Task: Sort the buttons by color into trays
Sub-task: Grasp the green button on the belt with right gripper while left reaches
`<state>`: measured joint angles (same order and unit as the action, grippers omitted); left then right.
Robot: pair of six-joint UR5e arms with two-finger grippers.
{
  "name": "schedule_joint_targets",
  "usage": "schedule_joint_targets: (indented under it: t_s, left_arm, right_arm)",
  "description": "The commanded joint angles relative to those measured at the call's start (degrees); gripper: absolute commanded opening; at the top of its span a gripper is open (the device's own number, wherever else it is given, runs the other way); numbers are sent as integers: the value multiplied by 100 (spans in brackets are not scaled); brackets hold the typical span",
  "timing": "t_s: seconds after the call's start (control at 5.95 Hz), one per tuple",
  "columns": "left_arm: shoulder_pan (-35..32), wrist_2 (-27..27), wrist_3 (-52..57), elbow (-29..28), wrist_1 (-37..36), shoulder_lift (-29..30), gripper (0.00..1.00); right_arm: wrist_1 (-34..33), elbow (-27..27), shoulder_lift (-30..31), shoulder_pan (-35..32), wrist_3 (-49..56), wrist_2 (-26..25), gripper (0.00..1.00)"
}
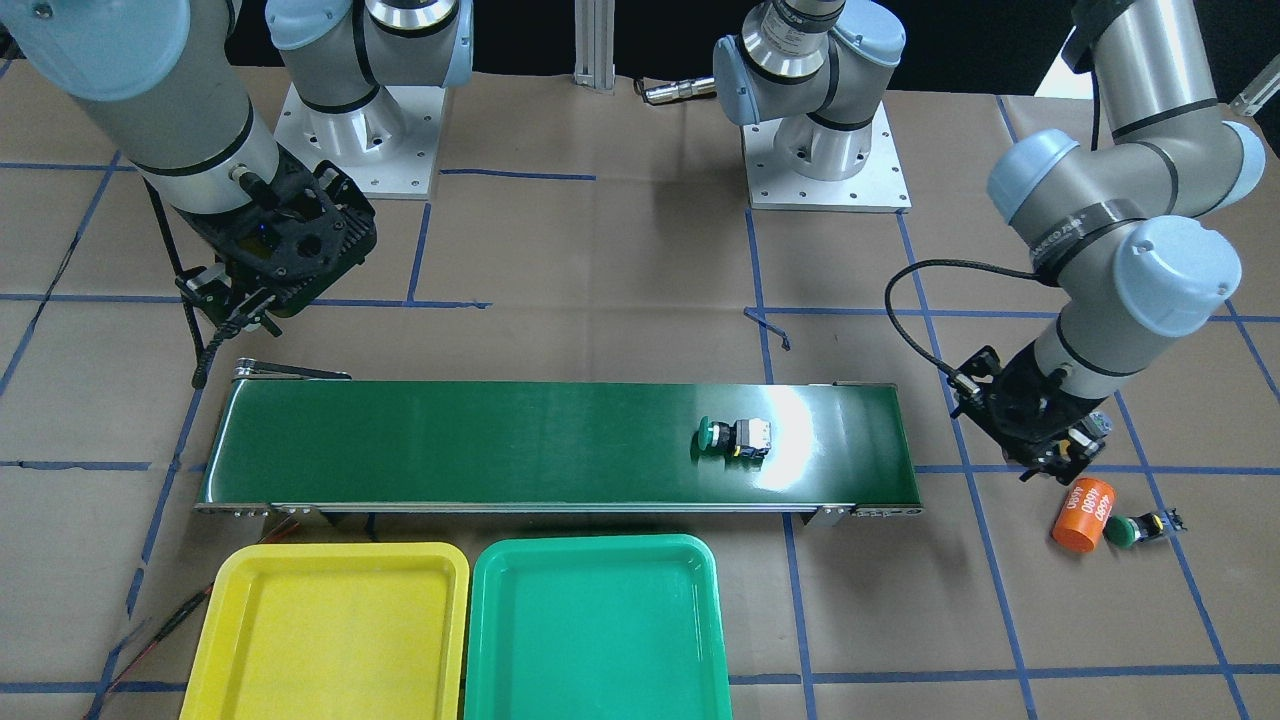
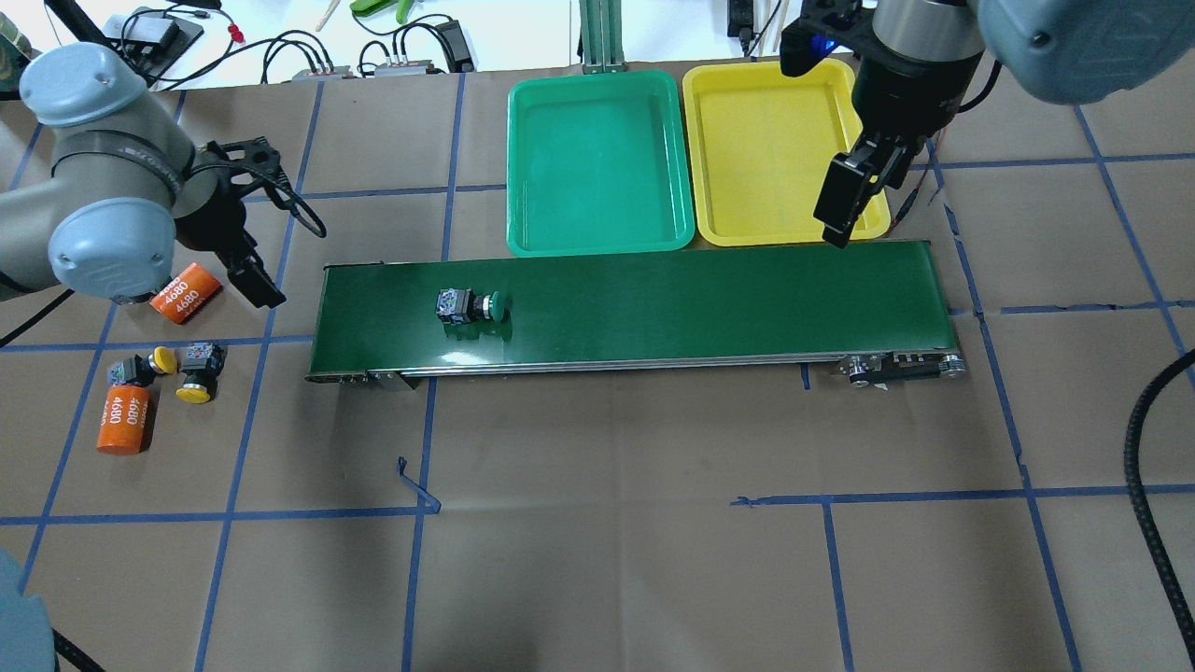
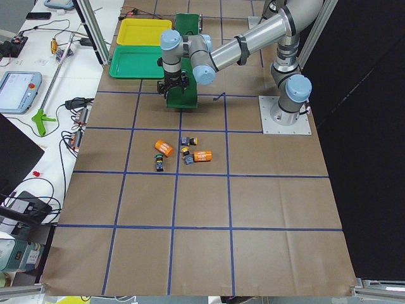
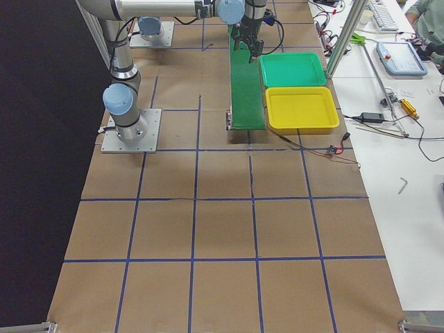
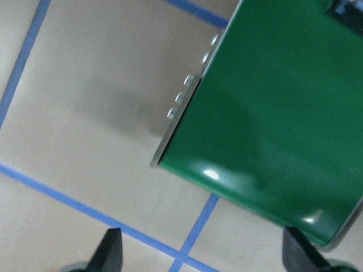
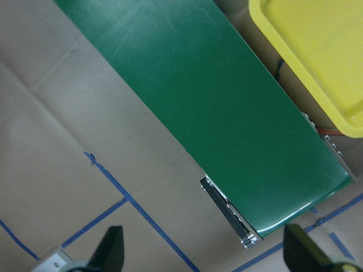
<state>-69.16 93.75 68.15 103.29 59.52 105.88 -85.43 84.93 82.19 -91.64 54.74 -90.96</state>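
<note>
One green-capped button (image 1: 733, 437) lies on its side on the conveyor belt (image 1: 480, 440); it also shows in the overhead view (image 2: 471, 305). A second green button (image 1: 1125, 530) lies on the paper beside an orange cylinder (image 1: 1083, 514). Two yellow buttons (image 2: 140, 367) (image 2: 198, 373) lie on the paper off the belt's left end. The yellow tray (image 2: 766, 159) and the green tray (image 2: 597, 159) hold nothing. My left gripper (image 5: 204, 252) is open and holds nothing, over the paper just past the belt's left end. My right gripper (image 6: 207, 252) is open and holds nothing, above the belt's right end by the yellow tray.
Two orange cylinders marked 4680 (image 2: 187, 292) (image 2: 124, 419) lie among the loose buttons on my left. Blue tape lines cross the brown paper. A black cable (image 2: 1153, 504) runs along the right edge. Both arm bases (image 1: 825, 150) stand behind the belt.
</note>
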Motion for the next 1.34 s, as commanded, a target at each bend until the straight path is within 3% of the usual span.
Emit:
schedule_joint_targets:
  t_s: [0.0, 0.17, 0.34, 0.5, 1.18]
  left_arm:
    - [429, 153, -1743, 102, 16, 221, 99]
    - [491, 153, -2779, 112, -10, 458, 99]
    - [648, 153, -3068, 129, -2, 512, 99]
    - [780, 144, -3610, 164, 68, 617, 99]
    - [861, 135, -3887, 174, -116, 986, 94]
  right_arm:
    - [-412, 286, -45, -12, 2108, 8, 100]
    - [-1318, 635, -124, -56, 2599, 26, 100]
    - [-2075, 1048, -72, -204, 2856, 43, 100]
    - [-2109, 1243, -63, -249, 2858, 43, 100]
    - [-2135, 1254, -124, -275, 2735, 122, 100]
